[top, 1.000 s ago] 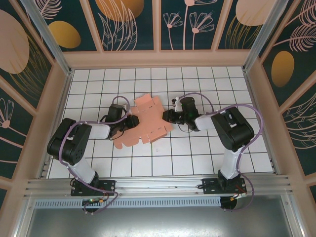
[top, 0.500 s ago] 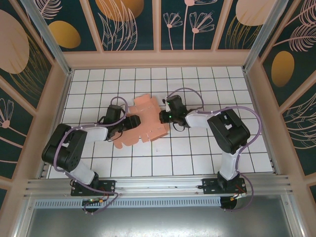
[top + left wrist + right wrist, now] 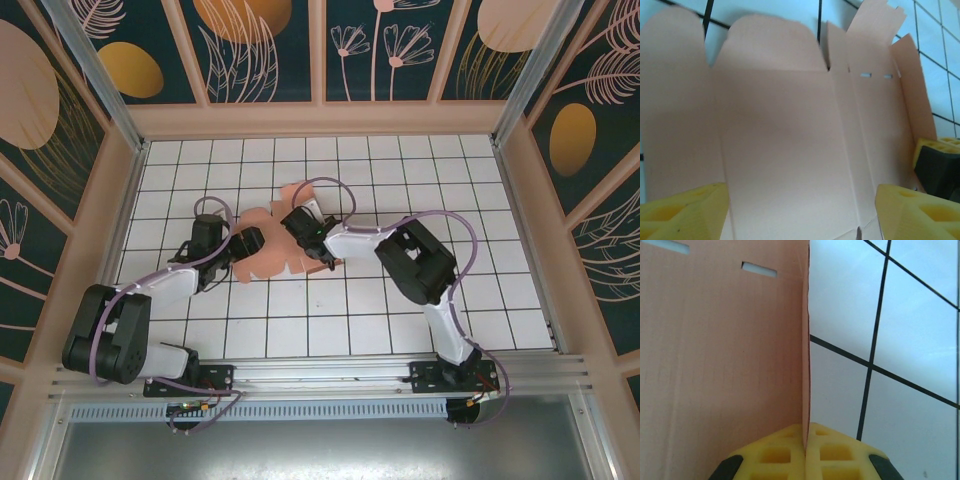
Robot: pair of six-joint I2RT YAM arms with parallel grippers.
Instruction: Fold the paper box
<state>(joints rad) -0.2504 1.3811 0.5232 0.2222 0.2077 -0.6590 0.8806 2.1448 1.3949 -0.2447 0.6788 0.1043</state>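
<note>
Mid-table, on the white tiled table (image 3: 400, 180), slightly left of centre and between the two wrists: paper box (image 3: 268, 255), one item, unfolded.

Material: salmon-pink thin card, die-cut, scored into panels. Judged very light and springy; it should bend readily along the scores, crease or tear if pinched mid-panel, and slide freely on the smooth tiles unless pinned. Best held at panel edges or flap roots, close to a score line.

Features: two rounded flaps (image 3: 772, 35) along the edge far from the left wrist; a pair of small slots (image 3: 866, 75) in a narrow panel; jagged tabs beyond these.

Attitude: mostly flat on the tiles. One side panel (image 3: 720, 365) stands raised, roughly upright, its edge facing the right wrist camera.

Orientation: long axis appears to run from near-left to far-right across the table, though both arms cover much of the sheet from above, so this is uncertain. Rounded flaps point toward the far side.

Right gripper (image 3: 805, 452): pads pressed together on the free edge of the raised panel, holding it.

Left gripper (image 3: 802, 210): fingers spread wide at the sheet's near-left edge, the flat panels lying between them, gripping nothing.

Status, as judged: first wall being stood up; remaining panels and tabs not yet folded.
</note>
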